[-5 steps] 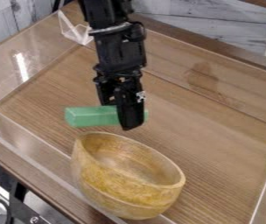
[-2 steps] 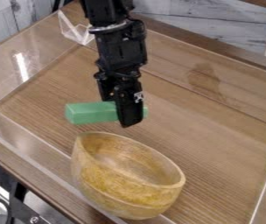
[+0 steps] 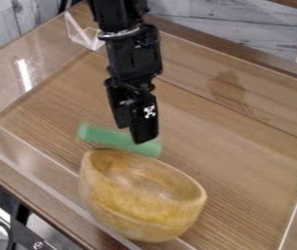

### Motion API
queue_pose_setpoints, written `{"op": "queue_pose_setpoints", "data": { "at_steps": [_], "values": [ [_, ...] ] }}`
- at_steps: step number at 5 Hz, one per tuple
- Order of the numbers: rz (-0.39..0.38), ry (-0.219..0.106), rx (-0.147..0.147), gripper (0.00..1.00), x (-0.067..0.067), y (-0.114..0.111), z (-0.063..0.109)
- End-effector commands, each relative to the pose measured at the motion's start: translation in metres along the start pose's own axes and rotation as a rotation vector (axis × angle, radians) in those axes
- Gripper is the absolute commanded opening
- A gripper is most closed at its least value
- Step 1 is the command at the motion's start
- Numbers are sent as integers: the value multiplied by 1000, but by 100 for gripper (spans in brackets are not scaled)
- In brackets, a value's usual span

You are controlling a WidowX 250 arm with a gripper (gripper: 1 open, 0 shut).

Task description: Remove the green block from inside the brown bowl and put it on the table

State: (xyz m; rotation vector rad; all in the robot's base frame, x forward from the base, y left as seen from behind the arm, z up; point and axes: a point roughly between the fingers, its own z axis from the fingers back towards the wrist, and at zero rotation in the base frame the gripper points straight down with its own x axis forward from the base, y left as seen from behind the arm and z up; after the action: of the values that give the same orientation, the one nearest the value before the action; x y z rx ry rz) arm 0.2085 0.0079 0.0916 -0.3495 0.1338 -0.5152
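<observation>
The green block (image 3: 97,134) is falling just behind the far rim of the brown bowl (image 3: 145,200), slightly tilted, its right end partly hidden by my fingers. My black gripper (image 3: 133,134) hangs straight over it with the jaws spread apart and the block no longer pinched between them. The bowl stands empty at the front, showing its pale grainy inside.
Low clear acrylic walls (image 3: 27,73) border the tabletop on the left, front and right. A small clear acrylic stand is behind the arm. A grey planked wall (image 3: 242,24) stands at the back.
The jaws have spread apart and let go of the green block, which has dropped a little and is now falling to the table behind the bowl.
</observation>
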Motion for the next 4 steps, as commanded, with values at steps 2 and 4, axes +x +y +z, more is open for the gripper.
{"op": "queue_pose_setpoints", "data": {
  "at_steps": [2, 4],
  "values": [
    [-107, -45, 102, 100, 4, 16, 1],
    [-189, -50, 151, 100, 4, 29, -13]
  ]
}}
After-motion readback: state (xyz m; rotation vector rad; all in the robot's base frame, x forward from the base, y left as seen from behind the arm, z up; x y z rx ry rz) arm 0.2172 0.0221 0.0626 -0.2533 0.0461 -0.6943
